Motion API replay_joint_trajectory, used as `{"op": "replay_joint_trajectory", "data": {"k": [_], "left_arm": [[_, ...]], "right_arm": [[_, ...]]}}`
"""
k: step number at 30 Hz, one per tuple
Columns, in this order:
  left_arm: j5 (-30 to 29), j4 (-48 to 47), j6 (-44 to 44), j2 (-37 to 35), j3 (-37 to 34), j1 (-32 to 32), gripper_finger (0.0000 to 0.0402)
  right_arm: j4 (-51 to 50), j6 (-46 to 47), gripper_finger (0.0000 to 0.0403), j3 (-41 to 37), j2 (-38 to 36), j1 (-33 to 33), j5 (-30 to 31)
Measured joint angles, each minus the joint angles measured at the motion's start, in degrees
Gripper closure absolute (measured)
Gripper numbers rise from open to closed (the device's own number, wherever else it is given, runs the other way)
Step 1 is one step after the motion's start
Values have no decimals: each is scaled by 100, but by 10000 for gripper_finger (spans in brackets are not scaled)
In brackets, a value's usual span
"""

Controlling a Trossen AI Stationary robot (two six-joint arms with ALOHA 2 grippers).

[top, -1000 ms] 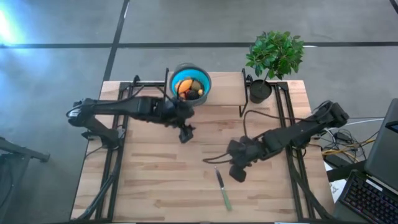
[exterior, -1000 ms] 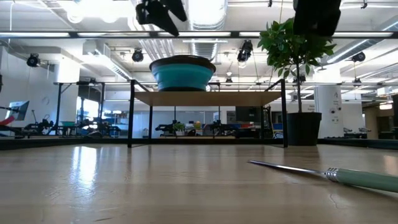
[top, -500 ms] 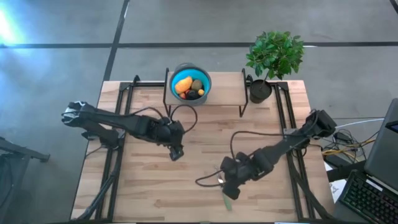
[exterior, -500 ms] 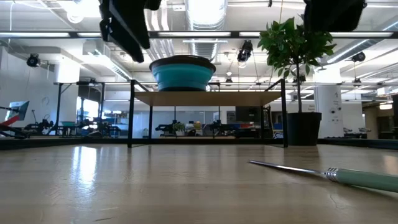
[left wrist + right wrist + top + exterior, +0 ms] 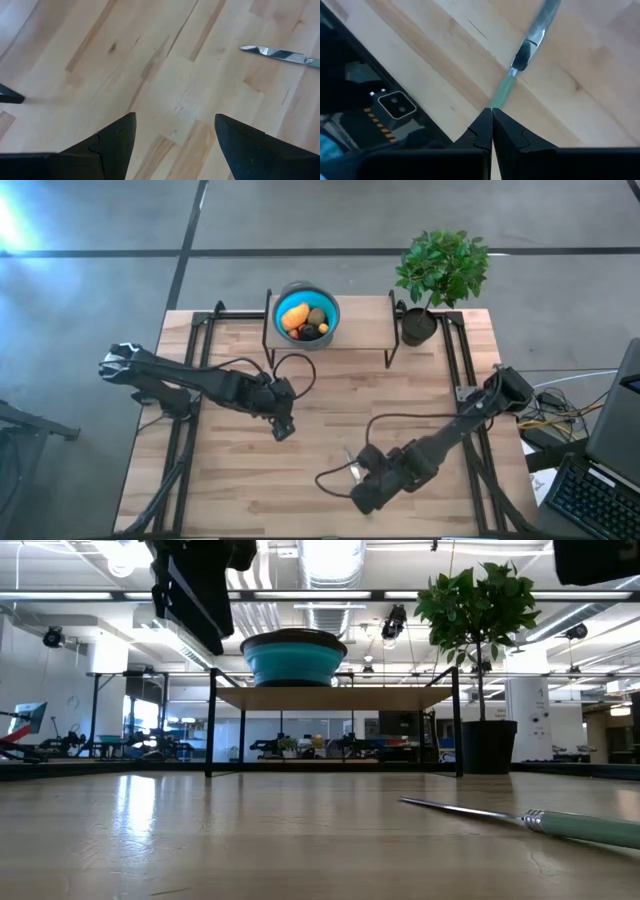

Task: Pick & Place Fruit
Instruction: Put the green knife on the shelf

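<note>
Wooden tabletop (image 5: 240,470) fills my working area, with a raised shelf (image 5: 350,330) at its far edge. Starting at the left, my left gripper (image 5: 283,427) hangs over bare boards with its fingers (image 5: 112,140) spread and nothing between them. Beyond it, on the shelf, the blue bowl (image 5: 307,310) already contains the fruit (image 5: 303,321); I count no piece on the table. Further right, my right gripper (image 5: 364,496) hovers low with its fingers pressed together, empty, the knife (image 5: 527,42) lying just ahead of its tips. My judgement: placing looks complete, so I keep my left arm still and lower the right gripper over the knife's handle.
</note>
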Motion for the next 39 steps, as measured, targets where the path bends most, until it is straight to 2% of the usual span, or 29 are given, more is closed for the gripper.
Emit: {"op": "replay_joint_trajectory", "data": {"k": [11, 19, 23, 26, 39], "left_arm": [[0, 99, 128, 0, -10, 0, 126], [-51, 93, 165, 0, -10, 0, 126], [-127, 92, 169, 0, -10, 0, 126], [-134, 91, 169, 0, -10, 0, 126], [-142, 93, 172, 0, -10, 0, 126]], "right_arm": [[1, 793, 394, 145, 411, 175, -154], [8, 817, 394, 143, 688, 175, -185], [10, 883, 388, 175, 926, 170, -525], [32, 882, 370, 227, 1095, 170, -733], [181, 1089, 241, 265, 1216, 170, -658]]}}
